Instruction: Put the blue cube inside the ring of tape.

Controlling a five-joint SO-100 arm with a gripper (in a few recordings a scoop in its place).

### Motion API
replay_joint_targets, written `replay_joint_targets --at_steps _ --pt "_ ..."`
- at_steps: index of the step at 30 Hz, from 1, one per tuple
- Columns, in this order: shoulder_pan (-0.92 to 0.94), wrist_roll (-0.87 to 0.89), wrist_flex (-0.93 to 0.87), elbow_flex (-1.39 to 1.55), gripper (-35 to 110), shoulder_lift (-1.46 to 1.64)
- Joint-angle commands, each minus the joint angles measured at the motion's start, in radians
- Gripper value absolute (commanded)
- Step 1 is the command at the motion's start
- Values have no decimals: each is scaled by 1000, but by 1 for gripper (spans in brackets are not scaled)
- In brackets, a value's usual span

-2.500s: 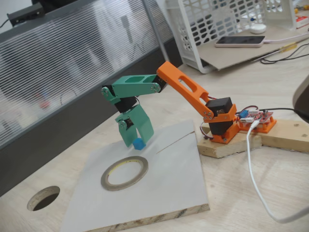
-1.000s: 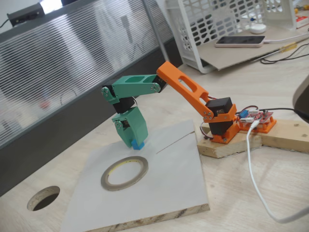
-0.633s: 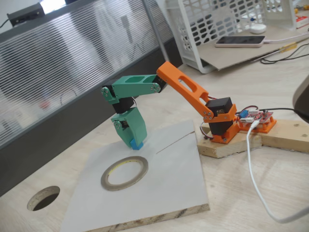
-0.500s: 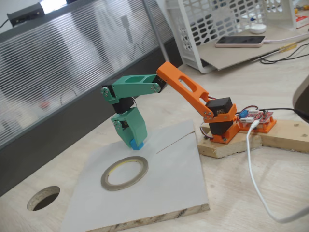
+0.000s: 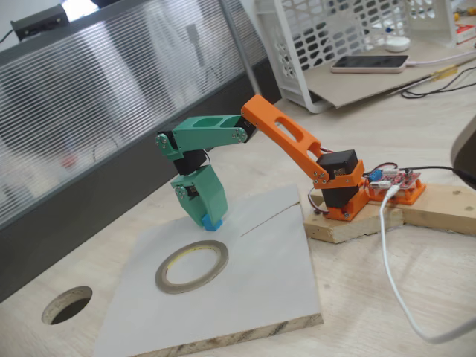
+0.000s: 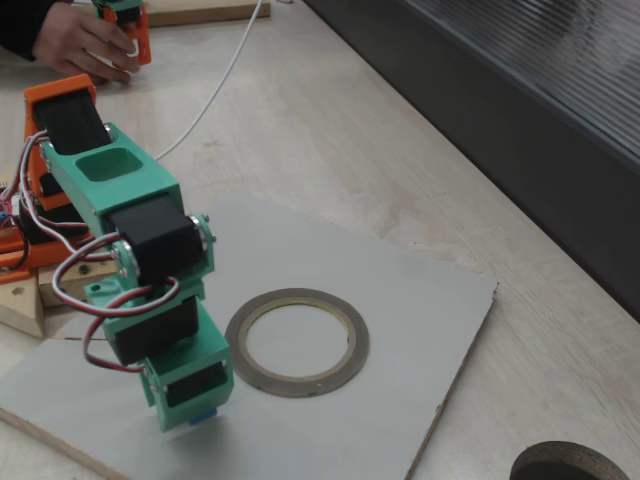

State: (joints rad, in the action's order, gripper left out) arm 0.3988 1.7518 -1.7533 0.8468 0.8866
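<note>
Green pincer (image 6: pixel 200 415) gripping blue cube (image 6: pixel 203 417), beside ring of tape (image 6: pixel 297 342)

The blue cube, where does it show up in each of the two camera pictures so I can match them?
A fixed view: the blue cube sits left of centre, pinched at the tip of the green claw, just above the ring of tape.
Another fixed view: the blue cube peeks out at lower left under the claw, left of the ring of tape.
Shared landmark: the ring of tape on the grey board.

Arm bent at the elbow — green gripper (image 5: pixel 210 222) points down, jaws closed on the blue cube (image 5: pixel 210 222).
</note>
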Motion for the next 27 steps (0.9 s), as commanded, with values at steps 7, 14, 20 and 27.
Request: replay_joint_targets --at_steps 7,14,20,27 --pt "5 3 -15 -12 14 71" --pt "9 3 -17 -12 14 170" --pt "8 3 -17 -2 14 330" --pt "0 3 -17 0 14 348"
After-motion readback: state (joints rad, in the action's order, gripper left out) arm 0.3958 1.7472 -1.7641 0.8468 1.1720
